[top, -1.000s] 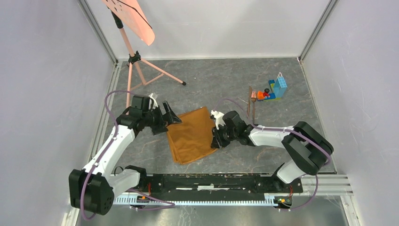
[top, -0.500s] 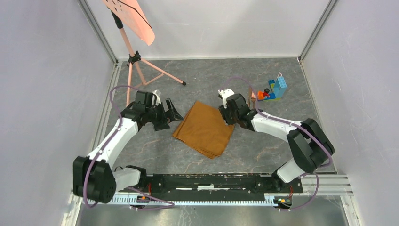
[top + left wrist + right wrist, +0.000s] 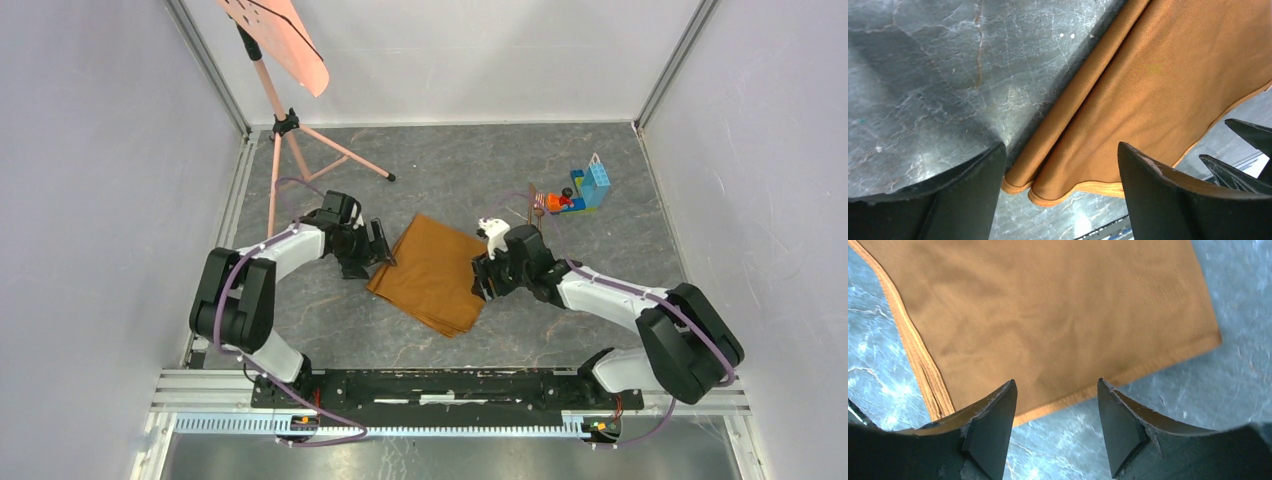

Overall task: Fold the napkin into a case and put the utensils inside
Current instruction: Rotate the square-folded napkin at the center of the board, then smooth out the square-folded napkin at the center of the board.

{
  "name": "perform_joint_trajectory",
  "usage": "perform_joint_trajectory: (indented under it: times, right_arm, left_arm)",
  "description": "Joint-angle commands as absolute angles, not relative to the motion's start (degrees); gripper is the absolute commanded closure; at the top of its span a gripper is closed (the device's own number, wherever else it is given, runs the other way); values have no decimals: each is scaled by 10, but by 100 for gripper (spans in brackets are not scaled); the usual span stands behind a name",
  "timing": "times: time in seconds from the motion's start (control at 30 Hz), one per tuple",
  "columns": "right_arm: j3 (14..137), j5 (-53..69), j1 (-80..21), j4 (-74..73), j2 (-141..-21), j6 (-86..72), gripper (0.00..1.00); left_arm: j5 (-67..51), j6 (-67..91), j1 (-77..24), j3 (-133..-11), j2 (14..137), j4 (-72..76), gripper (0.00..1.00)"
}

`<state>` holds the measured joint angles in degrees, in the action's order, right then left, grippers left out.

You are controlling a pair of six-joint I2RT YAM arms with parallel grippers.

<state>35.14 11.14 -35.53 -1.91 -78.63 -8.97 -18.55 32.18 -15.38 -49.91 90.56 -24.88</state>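
Orange napkin (image 3: pixel 435 272) lies folded flat. L gripper (image 3: pixel 382 248) at its 9 o'clock, R gripper (image 3: pixel 483 280) at 3, both open, empty. Folding step in hand, I judge; next: pinch an edge. Utensils (image 3: pixel 538 203) at 1 o'clock

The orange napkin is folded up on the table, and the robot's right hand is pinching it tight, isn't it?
Not quite. The napkin is folded up on the table, but the right gripper is not pinching it. Its jaws stand open over the napkin's edge with nothing between them. The right wrist view shows this.
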Motion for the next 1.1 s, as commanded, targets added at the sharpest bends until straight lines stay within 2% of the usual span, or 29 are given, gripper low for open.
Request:
perform_joint_trajectory:
  times: [0.0, 0.13, 0.3, 0.53, 0.6, 0.67, 0.73, 0.8, 1.07]
  right_arm:
    - [302, 156, -306, 36, -751, -122, 34]
    - [281, 164, -271, 45, -738, -130, 35]
    - [286, 170, -243, 32, -739, -118, 35]
    - [280, 174, -241, -17, -724, -113, 36]
    - [275, 176, -242, -30, -713, -113, 36]
    - [269, 175, -241, -40, -699, -115, 36]
    - [264, 176, -241, -44, -688, -118, 35]
    - [260, 176, -241, -46, -686, -120, 35]
    - [251, 183, -241, -40, -688, -128, 35]
  left_arm:
    - [-173, 309, -174, -470, 903, -193, 15]
    - [-177, 355, -200, -396, 853, -154, 18]
    - [-174, 448, -285, -317, 771, -103, 20]
    - [-84, 485, -295, -287, 570, -234, 14]
    - [-88, 493, -295, -291, 538, -254, 16]
    - [-115, 502, -296, -291, 523, -237, 24]
    - [-153, 509, -296, -292, 538, -208, 39]
    - [-172, 507, -300, -301, 565, -198, 49]
    - [-176, 488, -326, -305, 641, -160, 55]
